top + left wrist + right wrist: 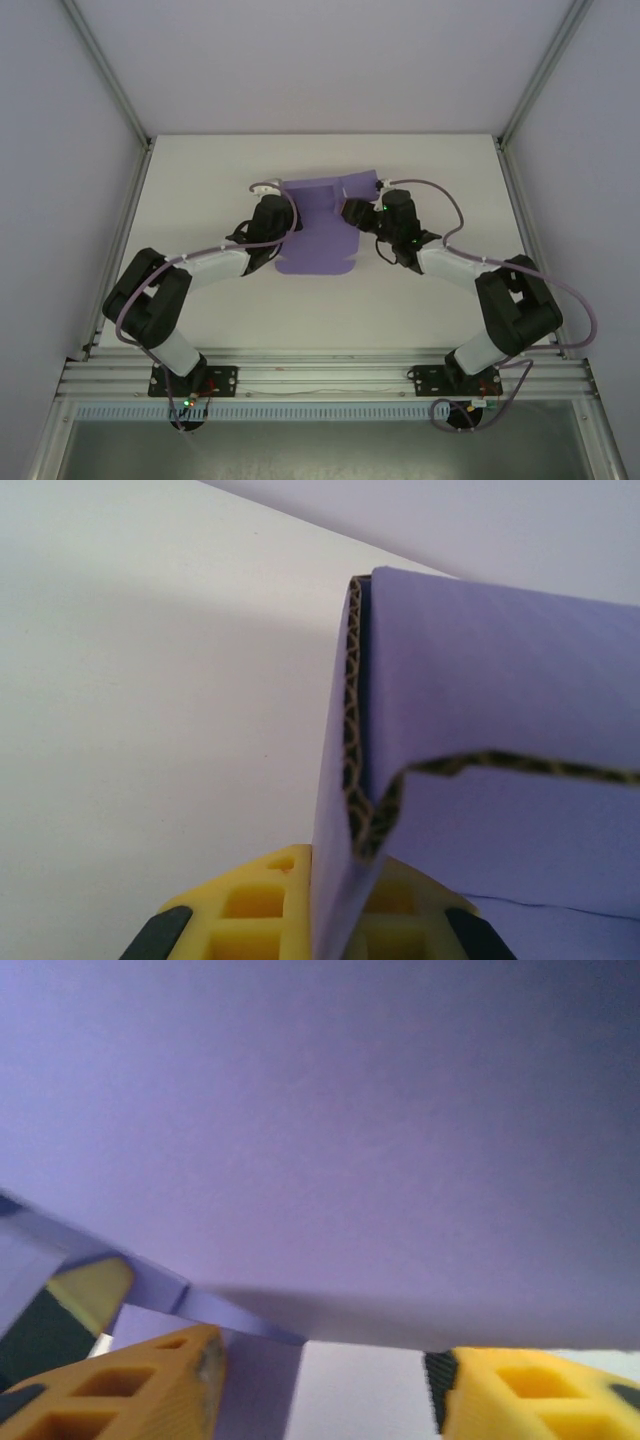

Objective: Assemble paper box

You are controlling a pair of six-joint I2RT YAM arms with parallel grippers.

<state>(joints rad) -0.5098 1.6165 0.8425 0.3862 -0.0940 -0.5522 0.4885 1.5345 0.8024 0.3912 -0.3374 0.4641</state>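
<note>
The paper box [318, 228] is a purple die-cut card sheet lying partly folded in the middle of the white table. My left gripper [279, 206] is at its left edge. In the left wrist view the yellow fingers [262, 895] are shut on a raised, folded flap of the paper box [500, 680], whose corrugated edge shows. My right gripper [354, 213] is at the sheet's right side. In the right wrist view its jaws [325, 1390] stand apart with bare table between them, just under a purple panel [330, 1130]. A folded flap lies by the left finger [150, 1380].
The white table [200, 180] is boxed in by pale walls and slanted aluminium posts [110, 70] at the back corners. A metal rail [320, 375] with both arm bases runs along the near edge. Purple cables loop beside each arm.
</note>
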